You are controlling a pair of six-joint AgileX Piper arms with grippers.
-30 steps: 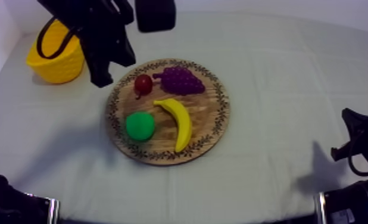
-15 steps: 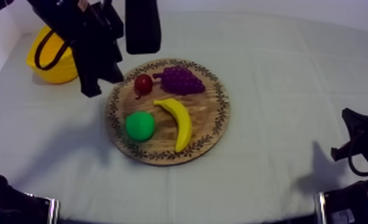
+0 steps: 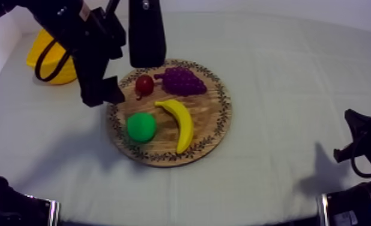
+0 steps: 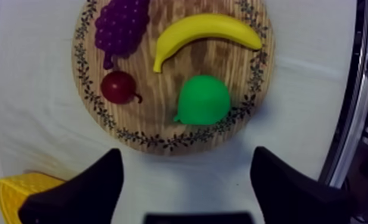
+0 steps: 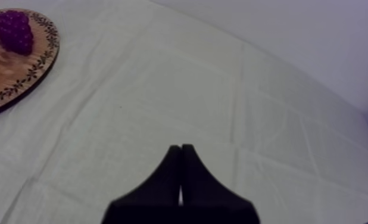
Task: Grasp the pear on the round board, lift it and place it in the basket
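Observation:
The green pear (image 3: pixel 141 127) lies on the near left part of the round wooden board (image 3: pixel 212 129). My left gripper (image 3: pixel 102 91) hangs above the cloth at the board's far left rim, between the board and the yellow basket (image 3: pixel 44 53). Seen from the left wrist, its fingers (image 4: pixel 88 190) stand wide apart with nothing between them, and the pear (image 4: pixel 203 100) lies ahead on the board (image 4: pixel 162 122), with the basket's edge (image 4: pixel 13 190) beside one finger. My right gripper (image 5: pixel 180 152) is shut into a narrow wedge over bare cloth, and the right arm (image 3: pixel 362 144) rests low at the right.
A banana (image 3: pixel 179 120), a bunch of grapes (image 3: pixel 180 81) and a small red fruit (image 3: pixel 144 85) share the board with the pear. The basket stands at the table's far left corner. Open cloth stretches right of the board. A metal frame (image 4: pixel 365 89) stands past the table edge.
My left gripper has opened from shut to wide apart and has shifted slightly left and nearer, beside the board's left rim. The fruit and the right arm have not moved.

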